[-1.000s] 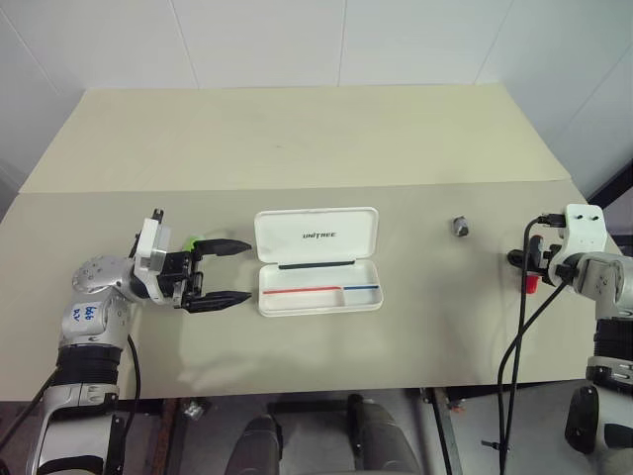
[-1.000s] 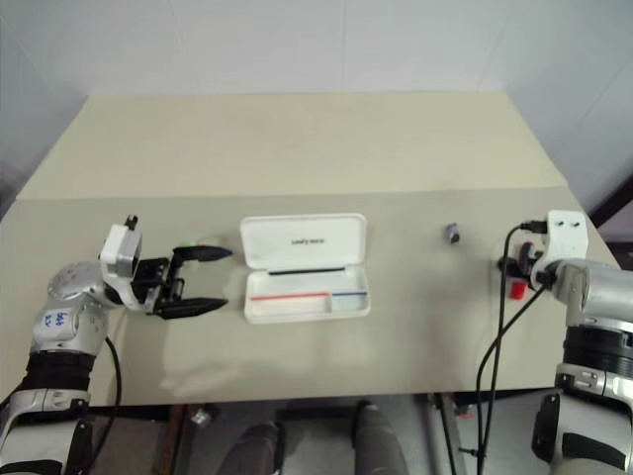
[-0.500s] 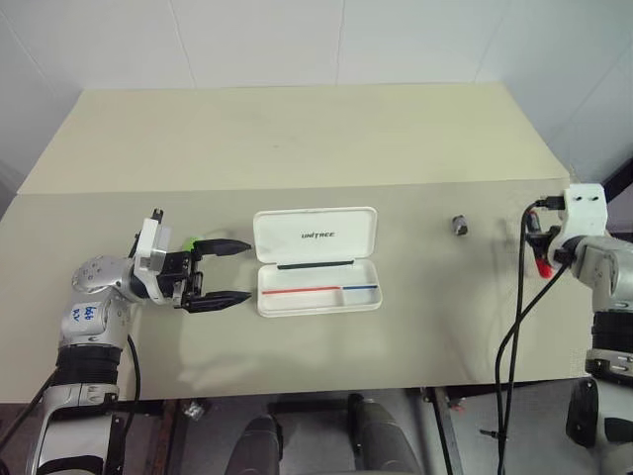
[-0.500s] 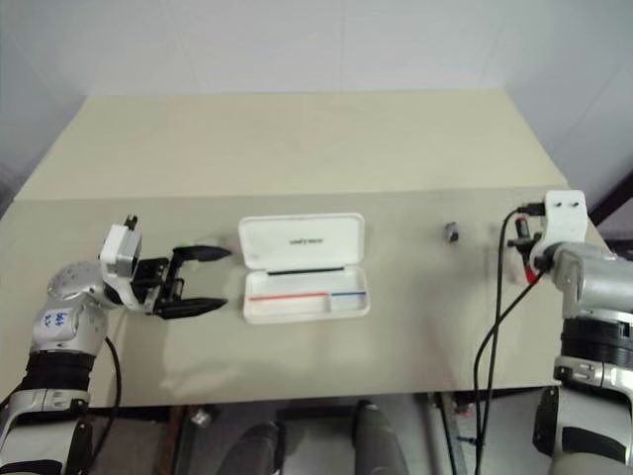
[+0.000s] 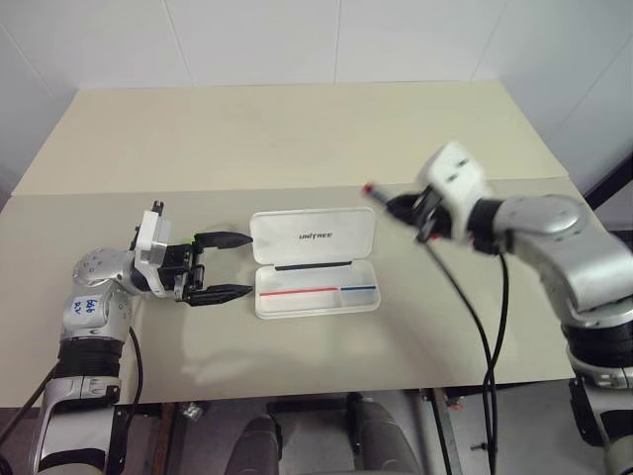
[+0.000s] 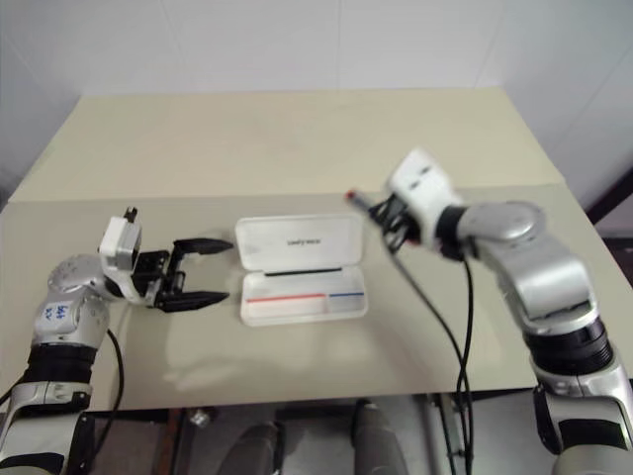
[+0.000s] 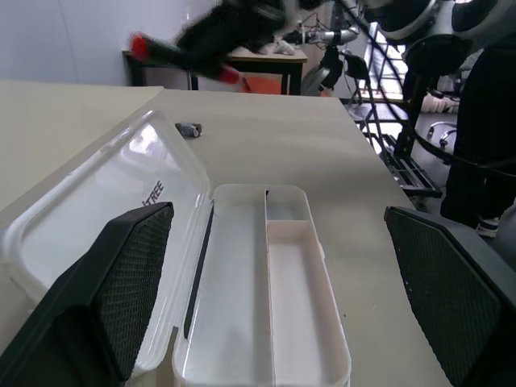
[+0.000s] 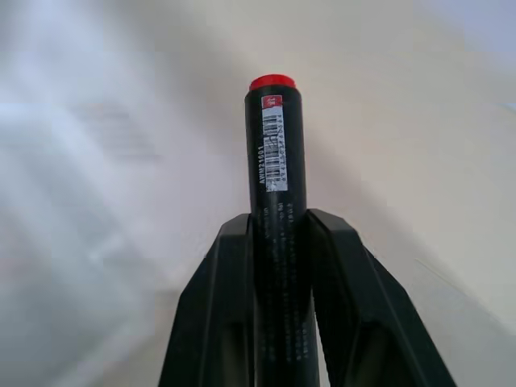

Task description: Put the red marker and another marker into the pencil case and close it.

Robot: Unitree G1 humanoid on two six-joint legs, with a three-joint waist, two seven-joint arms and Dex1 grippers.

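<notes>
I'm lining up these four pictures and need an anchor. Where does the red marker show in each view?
Left eye view: red marker in the right hand, over the pencil case lid's right corner.
Right eye view: same, beside the lid.
Left wrist view: blurred, above the case.
Right wrist view: centre, clamped between the fingers.
Shared landmark: the open case.

Open pencil case (image 5: 316,262) mid-table (image 5: 297,139), left hand (image 5: 220,266) just left, right hand (image 5: 396,206) with red marker (image 5: 377,192) above its right end
</notes>
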